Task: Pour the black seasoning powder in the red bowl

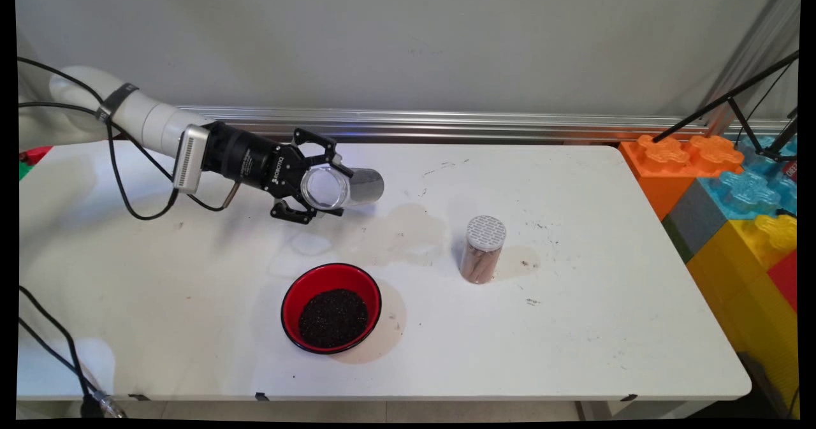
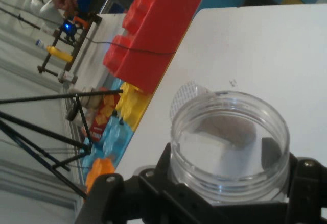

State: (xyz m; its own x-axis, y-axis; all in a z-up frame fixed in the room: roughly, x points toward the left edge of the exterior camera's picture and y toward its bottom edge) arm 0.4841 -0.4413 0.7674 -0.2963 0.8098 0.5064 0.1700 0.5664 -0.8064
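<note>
A round clear plastic jar (image 1: 338, 188) is being gripped sideways above the white table (image 1: 574, 327) by the gripper (image 1: 317, 183), near a glossy red bowl (image 1: 331, 308) of dark grains.

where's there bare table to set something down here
Widest bare stretch: right of the shaker jar, out to the table edge by the big blocks. Also the near-left corner, left of the red bowl. Crowded: far left, where the gripper holds a clear jar.
</note>
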